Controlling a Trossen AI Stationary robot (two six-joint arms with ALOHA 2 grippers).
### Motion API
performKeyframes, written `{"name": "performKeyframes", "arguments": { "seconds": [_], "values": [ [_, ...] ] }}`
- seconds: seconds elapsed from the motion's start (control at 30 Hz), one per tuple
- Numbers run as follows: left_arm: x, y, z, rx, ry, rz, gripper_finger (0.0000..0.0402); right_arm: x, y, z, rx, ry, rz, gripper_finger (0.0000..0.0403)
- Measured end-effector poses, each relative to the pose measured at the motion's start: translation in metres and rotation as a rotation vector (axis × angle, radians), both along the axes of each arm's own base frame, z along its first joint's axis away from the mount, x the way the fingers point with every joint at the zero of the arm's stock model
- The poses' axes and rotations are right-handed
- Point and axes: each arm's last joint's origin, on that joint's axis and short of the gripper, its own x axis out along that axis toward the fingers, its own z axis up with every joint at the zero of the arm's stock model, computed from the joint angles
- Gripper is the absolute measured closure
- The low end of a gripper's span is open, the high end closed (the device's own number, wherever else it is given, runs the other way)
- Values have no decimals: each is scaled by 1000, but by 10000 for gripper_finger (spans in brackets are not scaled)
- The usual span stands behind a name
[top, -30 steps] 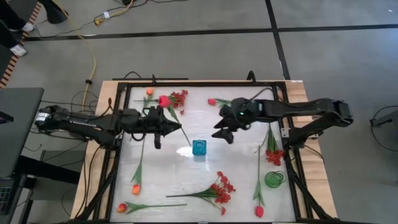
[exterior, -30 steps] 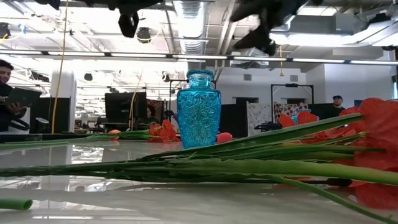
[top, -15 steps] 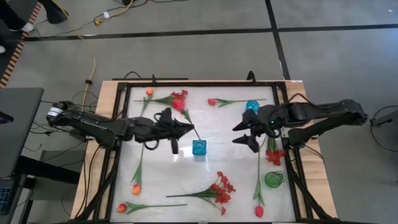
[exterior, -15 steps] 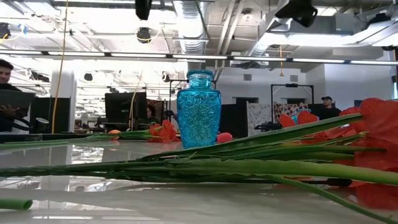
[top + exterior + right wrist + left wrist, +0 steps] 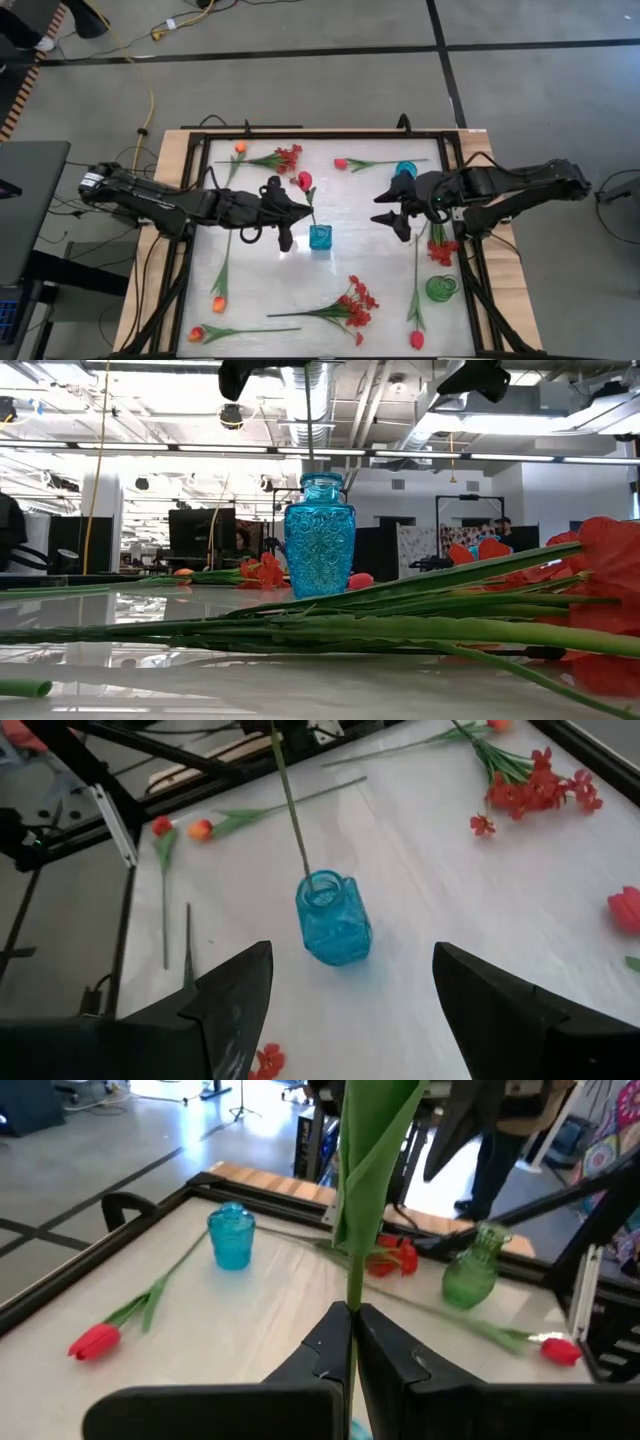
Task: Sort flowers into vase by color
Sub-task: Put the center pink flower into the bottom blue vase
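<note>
Jaws of the left gripper [image 5: 293, 210] pinch a red rose [image 5: 304, 181] stem over the blue vase [image 5: 320, 237]; the right gripper [image 5: 388, 208], at the vase's two o'clock, gapes wide.

Left gripper [image 5: 296, 210] carried red rosebud [image 5: 304, 180] to blue vase [image 5: 320, 237], stem tip now in mouth; right gripper [image 5: 392, 209] withdrew rightward.

The table [image 5: 200, 300] has one vase [image 5: 320, 237] at its middle. Just left of it is the left gripper [image 5: 296, 207], and the stem of its flower [image 5: 305, 181] goes down into the mouth of this vase. The right gripper [image 5: 392, 211] is to the right of the vase, apart from it. A second vase [image 5: 406, 171] stands far right, a third vase [image 5: 441, 289] near right. Other flowers lie along the far edge, the left side and the near edge.
</note>
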Motion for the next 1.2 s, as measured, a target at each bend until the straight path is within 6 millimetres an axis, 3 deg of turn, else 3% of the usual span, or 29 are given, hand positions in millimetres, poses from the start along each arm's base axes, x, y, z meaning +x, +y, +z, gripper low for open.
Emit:
{"name": "performKeyframes", "arguments": {
  "seconds": [0.5, 0.7, 0.97, 1.2],
  "values": [
    [-4, 9, -38, -18, -20, -4, 401, 2, -5, -1, 0, -1, -27, 101],
    [-4, 10, -43, -45, 12, -25, 401, 2, -5, -1, -7, 0, -23, 101],
    [13, 4, -67, -80, 73, -139, 401, 2, -5, -1, -8, 11, -22, 101],
    [17, 2, -68, -90, 46, -183, 366, 2, -5, -1, -8, 9, -22, 101]
  ]
}}
